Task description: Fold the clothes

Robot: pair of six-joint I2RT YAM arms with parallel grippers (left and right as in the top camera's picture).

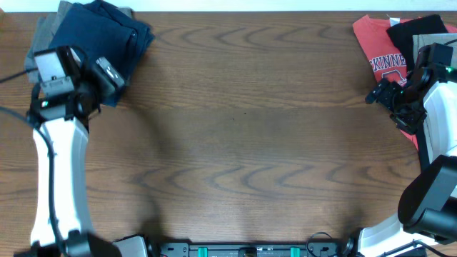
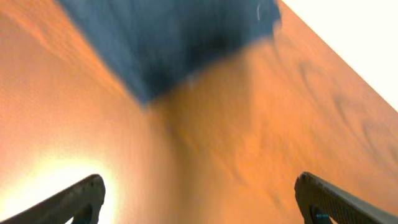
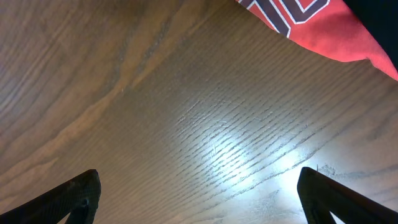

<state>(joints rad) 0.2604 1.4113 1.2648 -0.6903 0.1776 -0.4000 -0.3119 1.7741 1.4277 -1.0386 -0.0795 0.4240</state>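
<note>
Dark navy denim-like clothes lie folded at upper left; left gripper and right gripper hover with fingers apart and empty above the brown wood-grain table.

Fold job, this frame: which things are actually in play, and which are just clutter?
In play:
- navy garment, far-left corner of the table
- left gripper, open, empty, beside the navy garment
- right gripper, open, empty

Lying about:
- grey-brown garment, partly under the navy one
- red T-shirt, far-right corner
- dark garment lying on the T-shirt
</note>
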